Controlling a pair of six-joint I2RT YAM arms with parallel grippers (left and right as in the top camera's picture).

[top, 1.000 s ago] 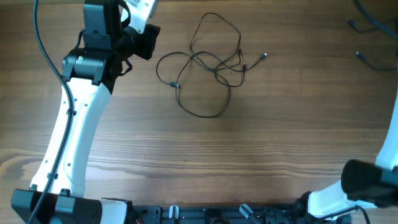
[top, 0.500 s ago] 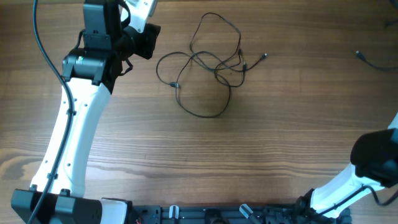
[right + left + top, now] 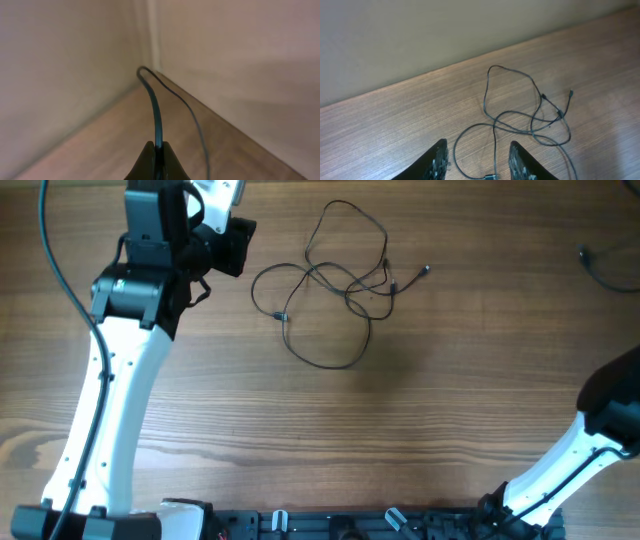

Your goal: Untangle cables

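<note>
The tangle of cables (image 3: 330, 295) lies on the desk (image 3: 300, 440), toward its far side and near the middle of its width. It is spread as several loose, overlapping loops of thin black cord, with small plug ends seen at its left and right sides. In the left wrist view the same cables (image 3: 525, 120) are seen just beyond the left fingers (image 3: 439, 161), which are held apart and released, with nothing gripped; only desk and a bit of cord lying on it show between them. The left arm (image 3: 110, 400) is stretched along the left side of the desk, its end just left of the tangle and apart from it. The right fingers (image 3: 148, 161) are clenched on a single cable (image 3: 154, 112), which rises from between them and bends over toward a corner of pale walls (image 3: 225, 60). A separate black strand (image 3: 600, 272) lies at the far right edge of the desk, well apart from the tangle; whether it is the gripped cable cannot be told.
</note>
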